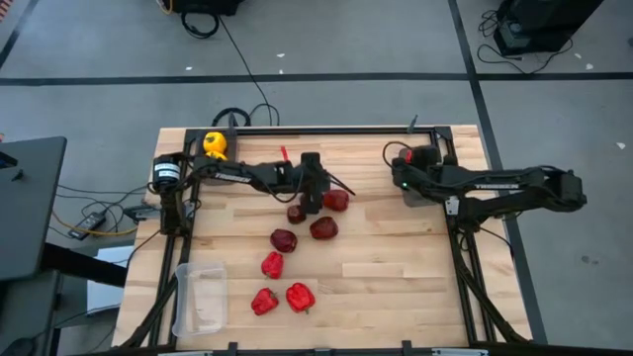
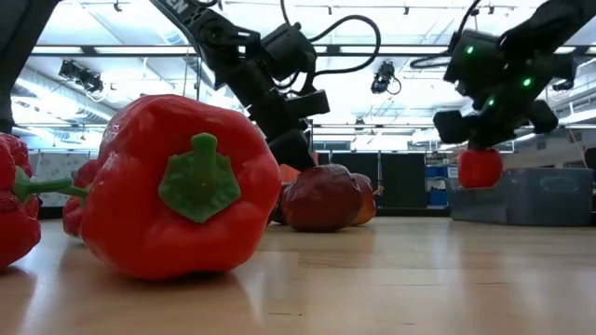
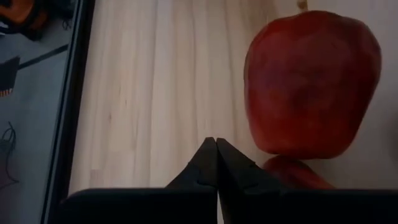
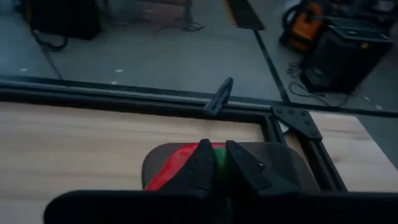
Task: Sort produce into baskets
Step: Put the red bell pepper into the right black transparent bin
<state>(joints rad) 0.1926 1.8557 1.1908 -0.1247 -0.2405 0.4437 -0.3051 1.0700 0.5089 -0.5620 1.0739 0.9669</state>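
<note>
Several red bell peppers [image 1: 300,297] and dark maroon fruits [image 1: 284,239] lie loose on the wooden table's middle. My left gripper [image 3: 216,146] is shut and hovers slanting down beside a big red fruit [image 3: 311,87], apart from it; in the high view this gripper [image 1: 315,201] is at the far end of the cluster. My right gripper [image 4: 217,155] is shut on a small red pepper [image 2: 480,167], over a dark grey basket [image 4: 286,165] at the table's far right. A clear basket [image 1: 201,297] stands at the near left. My right gripper pinches the red pepper by its green stem [image 4: 219,163] between the two fingers, coming at it from above. The pepper's red body [image 4: 171,171] hangs below the fingers, lifted clear above the dark grey basket.
A yellow item [image 1: 215,144] sits at the table's far left corner near the left arm's base. A black frame [image 4: 186,99] runs along the table's far edge. Bare wood lies between the produce cluster and the right arm. A large red pepper [image 2: 182,186] sits close to the low camera.
</note>
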